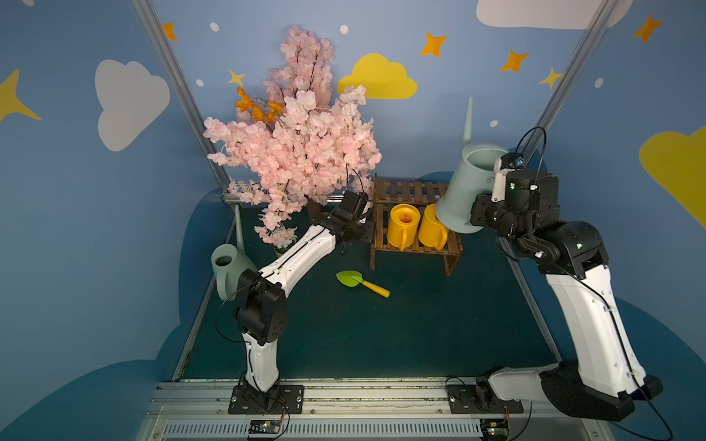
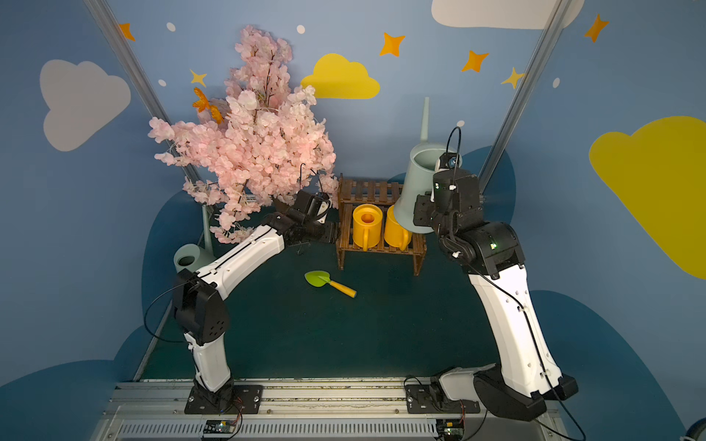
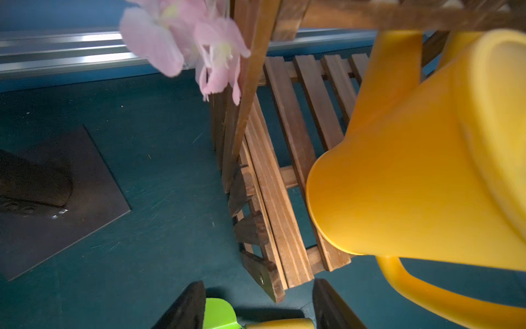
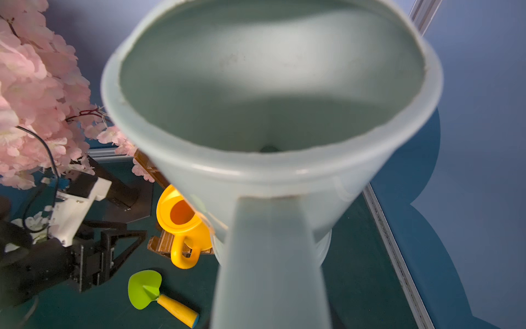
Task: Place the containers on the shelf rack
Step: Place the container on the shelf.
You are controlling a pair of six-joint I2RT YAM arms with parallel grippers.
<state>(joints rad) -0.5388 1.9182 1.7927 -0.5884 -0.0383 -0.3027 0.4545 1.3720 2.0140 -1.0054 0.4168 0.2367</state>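
Note:
Two yellow containers (image 1: 403, 225) (image 1: 431, 231) stand side by side on the lower tier of the brown shelf rack (image 1: 405, 189). My right gripper (image 1: 482, 214) is shut on the handle (image 4: 270, 256) of a large pale green-grey container (image 1: 468, 183). It holds this one tilted in the air above the rack's right end, long spout up, and the handle hides its fingers in the right wrist view. My left gripper (image 3: 259, 310) stands open and empty, low beside the rack's left end (image 3: 264, 273). Another large green-grey container (image 1: 229, 267) stands at the far left, partly behind my left arm.
A green trowel with a yellow handle (image 1: 361, 283) lies on the dark mat in front of the rack. A tall pink blossom tree (image 1: 298, 145) on a dark base plate (image 3: 71, 199) fills the back left, with a small pot of pink flowers (image 1: 280, 244) below it.

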